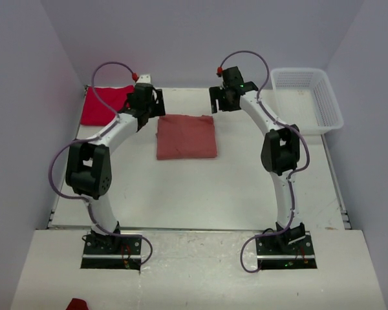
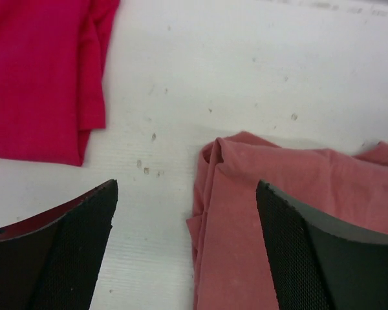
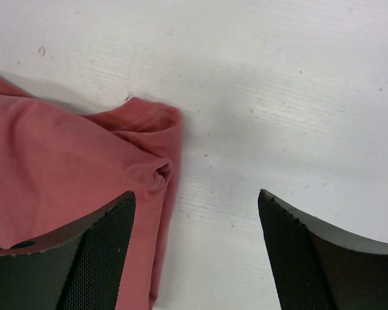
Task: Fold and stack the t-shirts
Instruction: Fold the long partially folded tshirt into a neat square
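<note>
Top external view: the salmon-pink tee (image 1: 186,137) is laid folded on the table (image 1: 246,187), its slightly longer axis running left-right; the red tee (image 1: 103,106) is folded far left. The white basket (image 1: 333,110) is set far right, apart from both. The left gripper (image 2: 186,194) and right gripper (image 3: 197,200) are held spread above the pink tee's far corners.

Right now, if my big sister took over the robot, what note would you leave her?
Left tool: open, empty, over the pink t-shirt's far left corner.
Right tool: open, empty, over its far right corner.
Pink t-shirt: folded, lying in the middle.
Red t-shirt: apart at the table's far left, partly behind the left arm.
Left to do: stack the two; check the red fold first.
</note>
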`<state>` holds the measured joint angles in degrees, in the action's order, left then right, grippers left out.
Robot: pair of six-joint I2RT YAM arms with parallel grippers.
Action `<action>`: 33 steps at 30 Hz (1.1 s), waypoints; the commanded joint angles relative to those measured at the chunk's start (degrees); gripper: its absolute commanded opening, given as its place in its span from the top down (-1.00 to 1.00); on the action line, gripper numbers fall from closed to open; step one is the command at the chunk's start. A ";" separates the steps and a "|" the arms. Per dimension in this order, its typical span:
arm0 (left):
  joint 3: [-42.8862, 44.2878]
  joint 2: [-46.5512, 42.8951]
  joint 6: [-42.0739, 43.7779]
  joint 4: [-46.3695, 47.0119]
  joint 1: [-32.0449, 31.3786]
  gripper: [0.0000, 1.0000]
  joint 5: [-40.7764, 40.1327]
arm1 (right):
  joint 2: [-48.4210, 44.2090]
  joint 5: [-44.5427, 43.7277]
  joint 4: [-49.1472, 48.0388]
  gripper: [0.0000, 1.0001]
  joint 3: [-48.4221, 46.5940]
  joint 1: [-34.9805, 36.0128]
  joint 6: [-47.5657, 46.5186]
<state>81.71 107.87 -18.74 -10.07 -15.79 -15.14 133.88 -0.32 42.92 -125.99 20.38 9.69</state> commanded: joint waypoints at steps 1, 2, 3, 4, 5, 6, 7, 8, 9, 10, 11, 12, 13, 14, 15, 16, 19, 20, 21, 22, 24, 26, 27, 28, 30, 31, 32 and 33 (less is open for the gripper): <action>0.99 -9.77 1.34 4.97 -0.03 -0.75 -4.49 | -7.22 -2.85 -1.96 -0.56 -2.59 0.18 -2.58; 1.86 -9.96 0.99 2.71 -0.29 -0.73 -2.55 | -7.84 -2.50 -1.35 -0.57 -2.94 0.18 -2.66; 4.83 -9.88 -0.06 0.77 -0.55 -0.51 -0.53 | -8.46 -1.71 -0.91 -0.56 -3.03 0.27 -2.40; 6.69 -8.48 -0.76 -0.99 -0.64 -0.33 4.97 | -8.99 -0.14 -0.47 -0.47 -2.86 0.10 -1.96; 8.45 -7.25 -1.81 -5.10 -0.64 -0.12 8.07 | -9.60 2.75 -0.03 0.35 -2.07 0.18 -0.39; 10.81 -6.02 -3.91 -6.18 -0.73 0.66 11.32 | -9.78 7.56 -0.03 0.95 -1.54 0.18 1.19; 11.53 -3.31 -4.63 -6.46 -0.64 1.00 19.36 | -9.52 11.18 0.15 1.00 -1.19 0.01 2.86; 11.80 -1.98 -5.33 -6.20 -0.99 1.00 21.79 | -8.39 15.65 -0.46 1.00 -0.49 -0.08 5.31; 11.80 -0.84 -6.56 -5.41 -1.08 1.00 24.16 | -7.68 19.44 -0.99 1.00 -0.48 -0.25 6.90; 11.46 1.61 -7.18 -4.27 -0.91 1.00 29.76 | -6.89 24.26 -2.04 1.00 -0.31 -0.17 8.57; 11.28 2.85 -7.88 -2.26 -0.91 1.00 31.12 | -6.10 26.92 -4.31 1.00 -0.13 -0.17 10.76; 11.02 4.00 -8.50 -1.11 -0.73 1.00 32.87 | -3.57 29.12 -4.42 1.00 -1.17 -0.43 11.83; 11.53 6.79 -8.85 -0.75 -0.64 1.00 35.06 | -2.15 32.89 -4.59 1.00 -3.27 -0.60 12.80; 12.06 8.13 -8.86 -1.62 -0.56 1.00 35.26 | -0.83 35.36 -5.38 1.00 -3.81 -0.78 14.81; 12.42 9.97 -8.68 -1.36 -0.29 1.00 35.87 | 1.27 39.47 -7.21 1.00 -4.52 -1.04 15.78; 12.51 10.68 -8.77 -1.36 -0.29 1.00 35.62 | 2.16 40.21 -7.58 1.00 -5.13 -1.13 16.58; 12.07 12.62 -8.33 -0.48 0.32 1.00 35.53 | 5.59 41.71 -7.85 1.00 -6.80 -1.66 17.64; 12.07 12.97 -7.98 -0.13 0.76 1.00 35.61 | 6.29 43.63 -8.02 1.00 -6.90 -2.01 18.68; 12.15 13.58 -7.80 0.04 1.02 1.00 35.61 | 7.00 45.04 -8.46 1.00 -6.55 -2.45 19.22; 11.98 13.68 -7.71 0.05 1.20 1.00 35.44 | 7.44 46.18 -9.33 1.00 -4.63 -2.63 19.74; 11.63 14.11 -7.62 0.57 1.99 1.00 35.53 | 7.62 46.46 -10.92 1.00 -2.60 -2.89 20.71; 11.37 14.20 -7.45 0.75 2.52 1.00 35.70 | 8.58 45.85 -10.49 1.00 -1.97 -2.80 20.98; 11.19 14.03 -7.36 0.84 2.69 1.00 35.18 | 8.93 45.15 -10.05 1.00 -2.06 -2.80 21.07; 11.10 14.03 -7.27 1.18 2.96 1.00 35.18 | 9.46 44.45 -9.61 1.00 -2.15 -2.80 20.98; 10.75 13.94 -7.18 1.10 3.31 1.00 35.18 | 10.16 42.26 -8.30 1.00 -2.94 -2.98 21.16; 10.40 13.77 -7.27 1.36 3.75 1.00 35.09 | 10.95 41.63 -6.20 1.00 -4.86 -2.98 21.16; 9.79 13.59 -7.27 1.36 3.84 1.00 34.91 | 12.44 41.28 -5.22 1.00 -5.83 -3.15 21.24; 9.52 13.42 -7.19 1.45 4.01 1.00 34.82 | 13.15 39.45 -4.25 1.00 -7.58 -3.16 21.50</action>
<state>92.20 123.94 -26.39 -10.83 -12.51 18.83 145.34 41.15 36.27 -128.88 17.23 29.93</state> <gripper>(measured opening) 0.002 0.003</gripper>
